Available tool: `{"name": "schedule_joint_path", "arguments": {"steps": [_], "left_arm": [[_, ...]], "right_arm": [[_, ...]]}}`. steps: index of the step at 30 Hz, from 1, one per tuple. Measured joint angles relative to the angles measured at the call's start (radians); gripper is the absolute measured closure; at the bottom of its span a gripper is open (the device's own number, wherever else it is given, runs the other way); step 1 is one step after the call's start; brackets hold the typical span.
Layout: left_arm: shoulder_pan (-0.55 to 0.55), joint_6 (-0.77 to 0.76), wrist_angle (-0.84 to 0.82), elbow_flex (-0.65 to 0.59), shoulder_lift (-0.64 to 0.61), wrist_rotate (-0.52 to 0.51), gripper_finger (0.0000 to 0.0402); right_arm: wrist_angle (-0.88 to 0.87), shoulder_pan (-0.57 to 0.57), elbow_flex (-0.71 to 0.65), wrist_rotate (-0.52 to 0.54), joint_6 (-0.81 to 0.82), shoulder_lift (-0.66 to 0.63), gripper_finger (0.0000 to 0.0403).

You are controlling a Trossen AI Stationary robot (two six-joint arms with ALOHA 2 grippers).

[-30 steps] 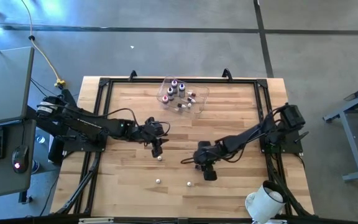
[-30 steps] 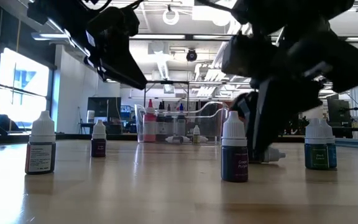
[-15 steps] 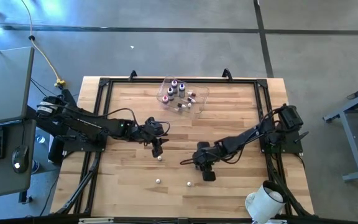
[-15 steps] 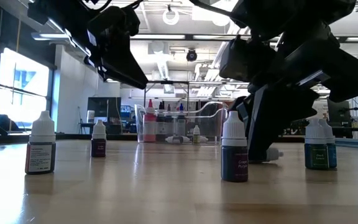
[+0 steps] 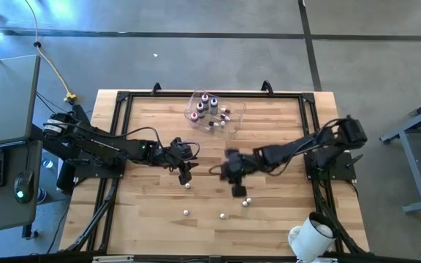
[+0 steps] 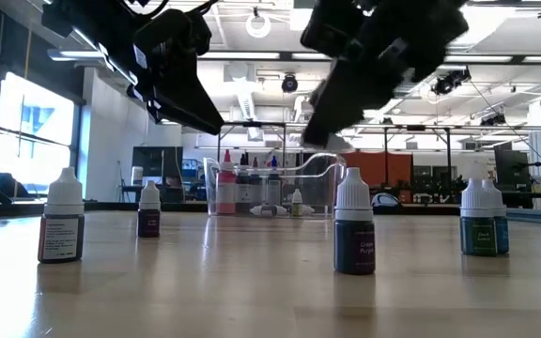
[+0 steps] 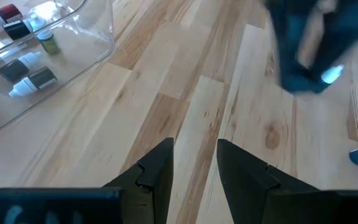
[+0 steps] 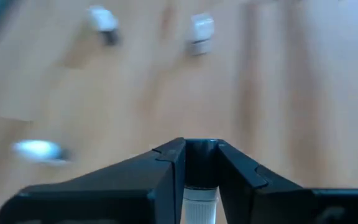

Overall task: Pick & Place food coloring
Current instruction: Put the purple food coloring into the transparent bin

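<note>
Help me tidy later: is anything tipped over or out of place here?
Several bottles lie on their sides inside the clear tub, not upright like the loose bottles on the table. Otherwise nothing odd: the right end effector grips one bottle above the table; the left end effector waits open.
</note>
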Motion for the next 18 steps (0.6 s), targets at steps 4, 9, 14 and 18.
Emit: {"name": "schedule_joint_path", "arguments": {"steps": [4,9,14,18], "left_arm": [[0.0,0.0,0.001,0.0,0.0,0.0,0.028],[0.0,0.0,0.0,0.0,0.0,0.0,0.028],[0.0,0.0,-0.001,0.0,0.0,-0.001,0.028],[0.0,0.0,-0.001,0.0,0.0,-0.009,0.028]], "right_arm": [[-0.067,-0.107,0.079,0.172,-0.19,-0.074,0.034],[-0.077,-0.288,0.132,0.232,-0.311,-0.082,0.033],[-0.069,-0.481,0.135,0.182,-0.364,-0.027,0.0323],[-0.074,-0.61,0.135,0.076,-0.331,0.044,0.0322]]}}
